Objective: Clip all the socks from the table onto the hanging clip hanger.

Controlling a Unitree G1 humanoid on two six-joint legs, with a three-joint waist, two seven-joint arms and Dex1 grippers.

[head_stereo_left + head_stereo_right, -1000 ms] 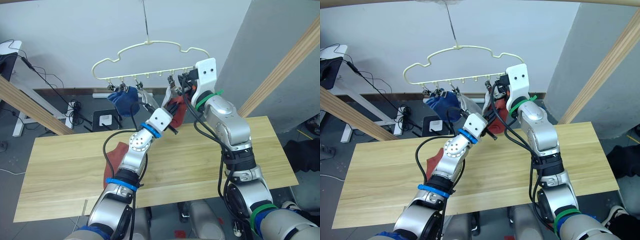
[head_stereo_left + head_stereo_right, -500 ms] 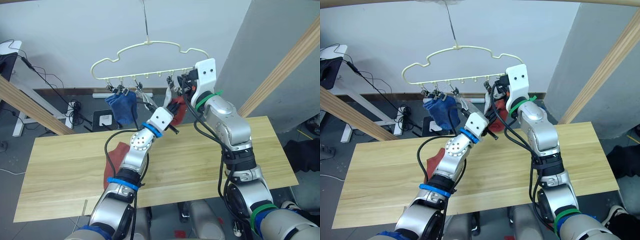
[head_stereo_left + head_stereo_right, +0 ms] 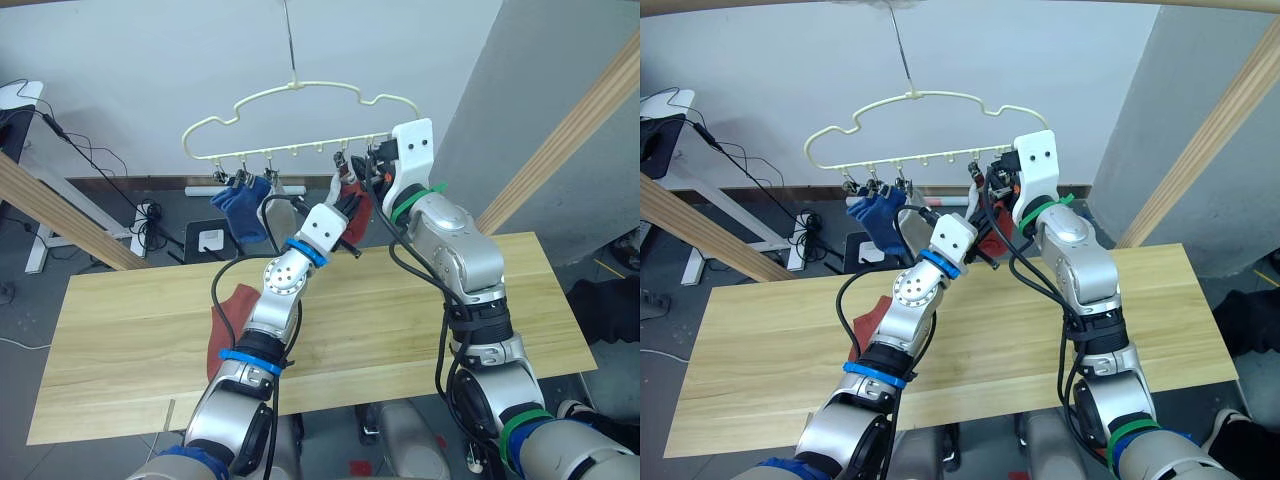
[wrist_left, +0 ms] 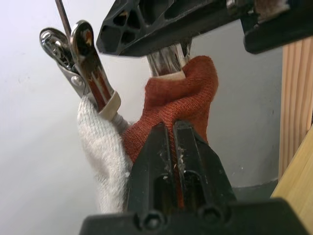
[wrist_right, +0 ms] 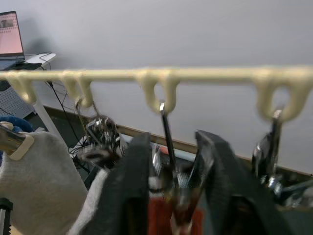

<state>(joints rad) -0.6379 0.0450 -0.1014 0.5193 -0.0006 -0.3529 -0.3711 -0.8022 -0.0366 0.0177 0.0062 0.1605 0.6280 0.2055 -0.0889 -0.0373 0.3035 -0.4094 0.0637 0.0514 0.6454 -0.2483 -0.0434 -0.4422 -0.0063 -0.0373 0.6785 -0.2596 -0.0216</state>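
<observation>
The pale-yellow clip hanger hangs above the table's far edge. Blue socks hang from its left clips. A light grey sock hangs from a metal clip beside them. My left gripper is shut on a rust-red sock and holds its top edge up at a clip further right. My right gripper is partly open around that clip, just under the hanger bar. Another rust-red sock lies on the table at the left, partly behind my left arm.
Pale wooden frame poles slant past on the left and right. Beyond the table's far edge are floor cables and a power strip. A laptop stands on a desk at the far left.
My left gripper still holds the rust-red sock up at the clip at my right gripper. The blue socks have swung left and hang calmer.
</observation>
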